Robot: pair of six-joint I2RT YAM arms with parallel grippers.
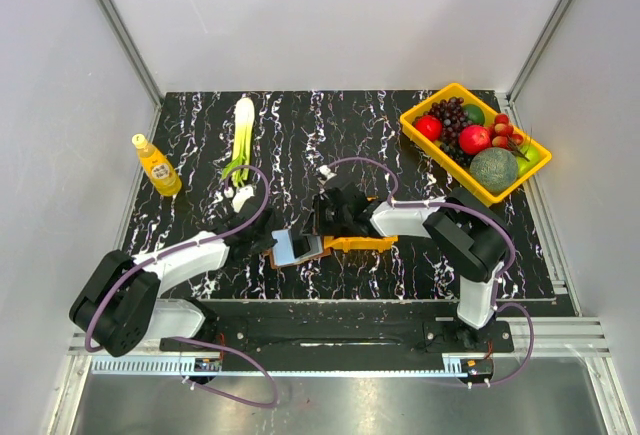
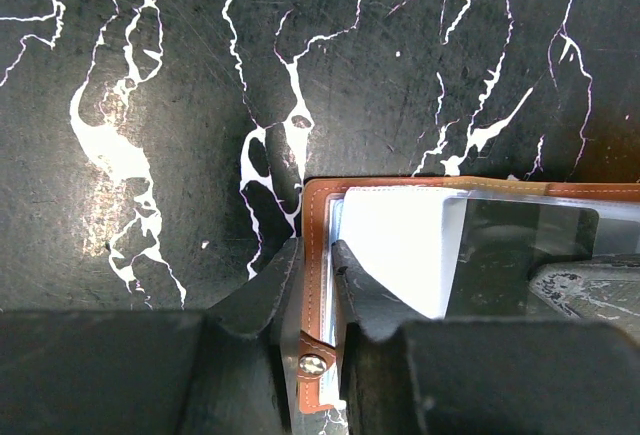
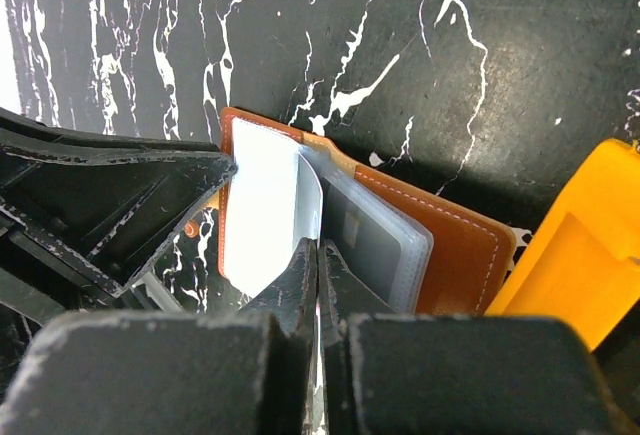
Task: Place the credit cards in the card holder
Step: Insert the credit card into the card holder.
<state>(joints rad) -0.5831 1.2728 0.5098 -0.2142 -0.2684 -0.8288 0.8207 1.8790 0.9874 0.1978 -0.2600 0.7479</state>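
The card holder (image 1: 297,248) lies open on the black marbled table, its brown cover (image 3: 455,245) spread to the right under clear sleeves (image 3: 375,240). My left gripper (image 2: 316,247) is shut on the holder's stitched brown left edge (image 2: 312,285), just above a snap stud. A pale credit card (image 3: 265,210) stands against the left side of the holder and is white in the left wrist view (image 2: 395,245). My right gripper (image 3: 318,247) is shut on the thin edge of a raised clear sleeve. I cannot tell whether the card sits inside a sleeve. Both grippers meet over the holder in the top view: left (image 1: 272,245), right (image 1: 318,230).
A small orange bin (image 1: 362,244) sits right beside the holder, on its right (image 3: 580,245). A yellow tray (image 1: 430,101) of fruit stands at the back right. A yellow bottle (image 1: 157,165) and a leek (image 1: 242,135) are at the back left.
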